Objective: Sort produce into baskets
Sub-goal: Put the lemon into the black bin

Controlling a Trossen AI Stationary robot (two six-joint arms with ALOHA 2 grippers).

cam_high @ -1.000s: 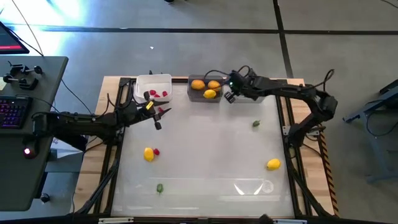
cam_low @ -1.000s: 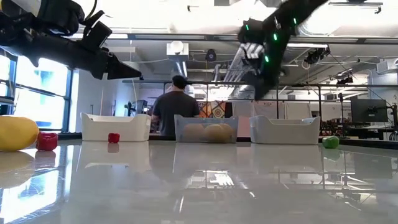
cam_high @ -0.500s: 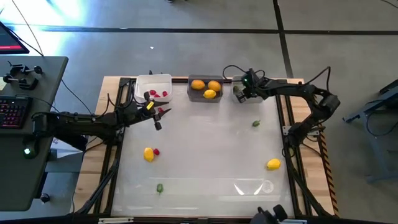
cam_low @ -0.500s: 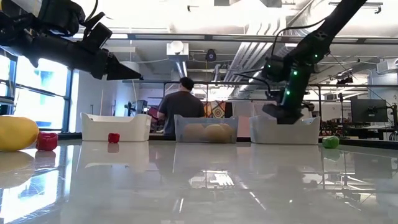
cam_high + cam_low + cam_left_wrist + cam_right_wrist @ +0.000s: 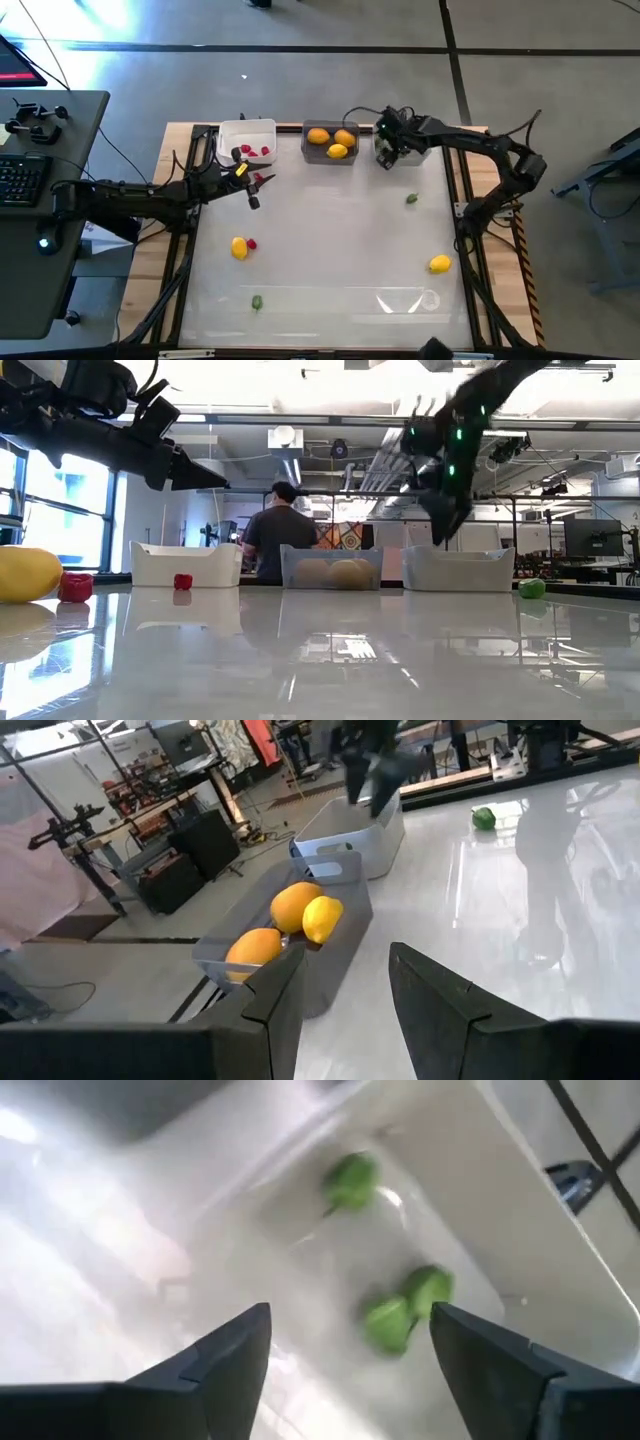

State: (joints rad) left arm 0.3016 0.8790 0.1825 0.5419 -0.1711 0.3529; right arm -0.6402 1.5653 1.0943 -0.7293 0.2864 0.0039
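Change: right gripper (image 5: pixel 385 156) has lowered toward the light grey rectangular plastic basket (image 5: pixel 392 150), and in the low view it now hangs above the basket's rim.
Right gripper: spread wide and empty, pointing down at the light grey basket, which holds three small green toy pieces (image 5: pixel 388 1323).
Baskets: three in a row along the table's far edge, the row running left to right, each basket's long axis running along the row; small white plastic basket (image 5: pixel 247 142) on the left, dark grey plastic basket (image 5: pixel 329 143) in the middle, light grey on the right.
Basket contents: red berry-like bits (image 5: pixel 263 151) in the white one; two orange round fruits and one yellow fruit (image 5: pixel 337 151) in the dark grey one.
Loose produce: yellow lemon-like fruit (image 5: pixel 239 247) touching a small red piece (image 5: pixel 251 243) left of centre; green piece (image 5: pixel 257 301) near the front edge; green piece (image 5: pixel 411 199) on the right; yellow fruit (image 5: pixel 439 264) further front right.
Left gripper (image 5: pixel 254 189): hovers just in front of the white basket, fingers apart with nothing between them.
Table (image 5: pixel 330 240): glossy white top.
Background: a person (image 5: pixel 267 535) stands behind the baskets in the low view.
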